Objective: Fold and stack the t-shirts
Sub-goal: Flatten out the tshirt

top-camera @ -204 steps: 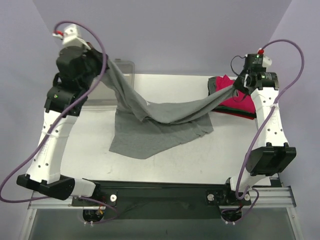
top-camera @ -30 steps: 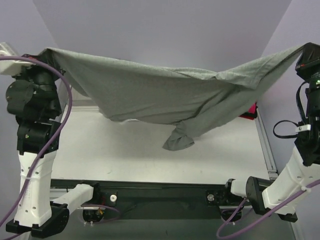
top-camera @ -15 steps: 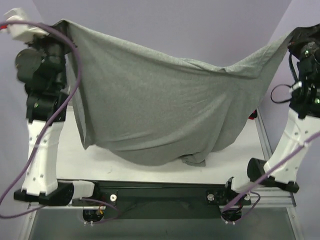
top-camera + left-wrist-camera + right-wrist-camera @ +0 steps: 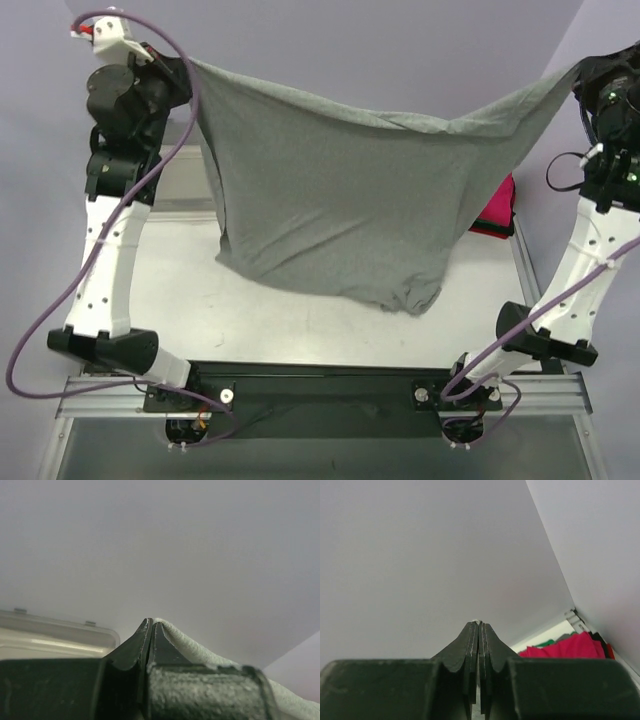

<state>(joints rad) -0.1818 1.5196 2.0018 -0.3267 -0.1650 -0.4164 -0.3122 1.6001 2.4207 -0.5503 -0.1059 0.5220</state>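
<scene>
Up high, the grey t-shirt (image 4: 340, 200) hung spread out like a sheet between the two arms, over the middle of the table (image 4: 180, 290). The left gripper (image 4: 183, 70) pinched one top corner tight. The right gripper (image 4: 585, 78) pinched the other top corner tight. The top edge sagged a little in the middle. The bottom edge was bunched at the lower right and hung close to the table; I could not tell if it touched. At the right edge of the table lay a pile of folded shirts (image 4: 497, 212), the pink-red one easy to see. A clear bin (image 4: 60, 636) sat near the left gripper. The table was white and the walls pale purple-grey.
</scene>
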